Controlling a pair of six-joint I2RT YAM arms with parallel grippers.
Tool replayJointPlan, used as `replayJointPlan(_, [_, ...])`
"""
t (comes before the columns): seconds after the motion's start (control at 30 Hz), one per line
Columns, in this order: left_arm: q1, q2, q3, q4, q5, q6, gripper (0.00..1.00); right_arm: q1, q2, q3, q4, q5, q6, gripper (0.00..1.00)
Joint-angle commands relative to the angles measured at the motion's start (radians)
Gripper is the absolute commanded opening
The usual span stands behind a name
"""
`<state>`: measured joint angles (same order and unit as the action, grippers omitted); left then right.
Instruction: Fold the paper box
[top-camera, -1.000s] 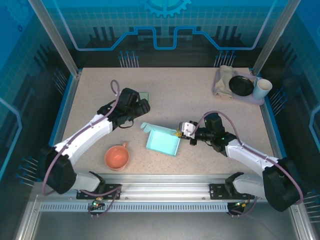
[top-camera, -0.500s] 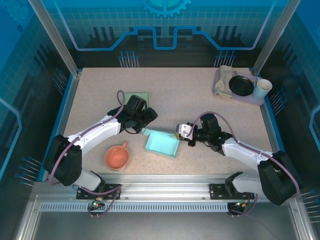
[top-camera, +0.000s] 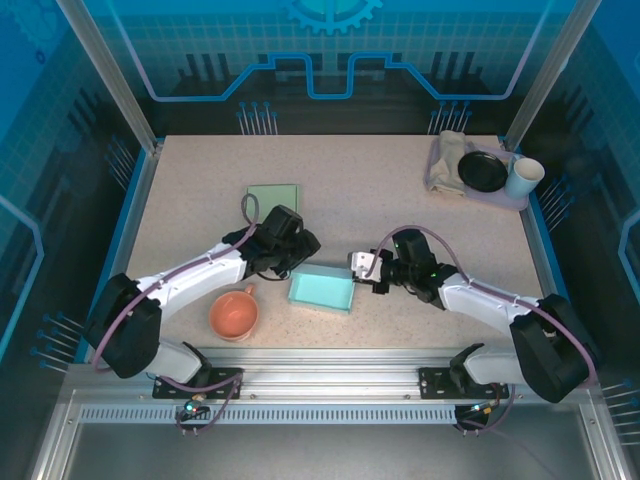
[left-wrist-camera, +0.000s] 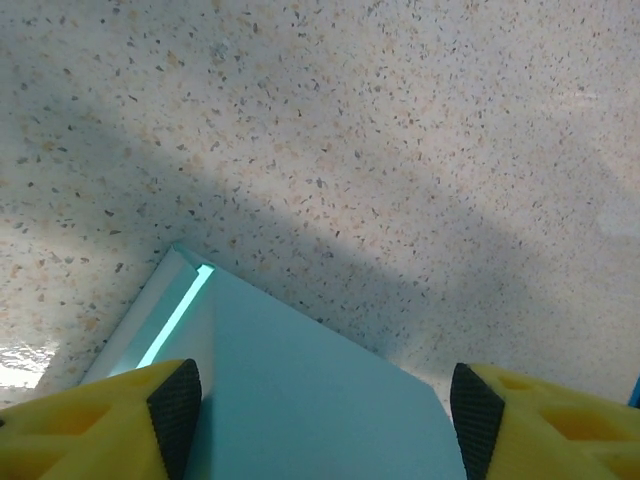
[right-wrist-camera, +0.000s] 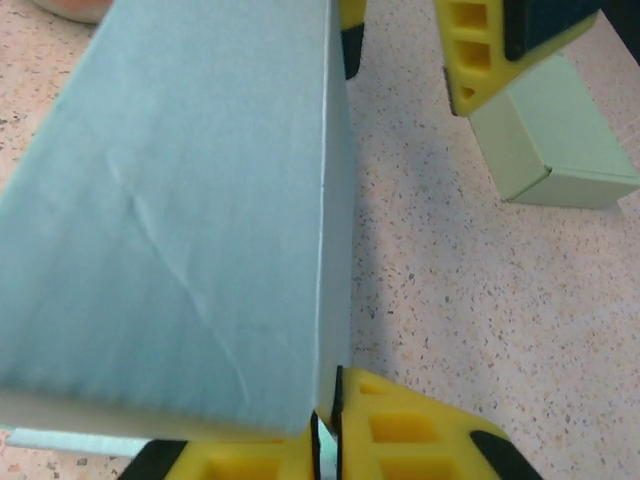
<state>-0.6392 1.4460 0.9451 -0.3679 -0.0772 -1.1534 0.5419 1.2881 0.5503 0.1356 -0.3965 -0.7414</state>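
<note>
Teal paper box (top-camera: 321, 288) between left gripper (top-camera: 299, 264), right gripper (top-camera: 361, 268).

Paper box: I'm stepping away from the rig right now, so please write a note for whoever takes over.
Left gripper: open, jaws astride the left end of the paper box.
Right gripper: pinched shut on its right wall.
The box is held up off the table, front centre, between the arms.
Done: not yet, still open, back flap sticking out.
Left: probably fold in the flaps, then close the lid.
</note>
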Motion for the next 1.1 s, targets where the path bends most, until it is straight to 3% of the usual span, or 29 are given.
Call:
replayJointPlan(0.0, [-0.031, -0.018, -0.023, -0.027, -0.037, -0.019, 0.68, 0.029, 0.005, 0.034, -0.042, 0.033, 0.012, 0.21])
replayJointPlan(0.17, [-0.032, -0.003, -0.077, -0.024, -0.081, -0.028, 0.67, 0.065, -0.008, 0.04, -0.073, 0.131, 0.047, 0.47])
replayJointPlan(0.3, [-0.032, 0.013, -0.098, -0.026, -0.117, -0.034, 0.67, 0.1, -0.047, 0.004, -0.019, 0.312, 0.171, 0.54])
replayJointPlan(0.7, [-0.033, 0.032, -0.06, -0.049, -0.185, -0.039, 0.67, 0.129, -0.23, 0.152, -0.433, 0.746, 0.712, 0.69])
replayJointPlan(0.83, [-0.036, 0.056, -0.049, -0.041, -0.182, -0.047, 0.67, 0.129, -0.209, 0.203, -0.447, 0.681, 0.959, 0.72])
replayJointPlan(0.93, [-0.042, 0.073, -0.038, -0.04, -0.184, -0.049, 0.67, 0.131, -0.142, 0.229, -0.448, 0.633, 1.035, 0.73])
replayJointPlan(1.07, [-0.053, 0.096, -0.027, -0.046, -0.195, -0.047, 0.66, 0.134, -0.159, 0.229, -0.498, 0.727, 1.101, 0.74])
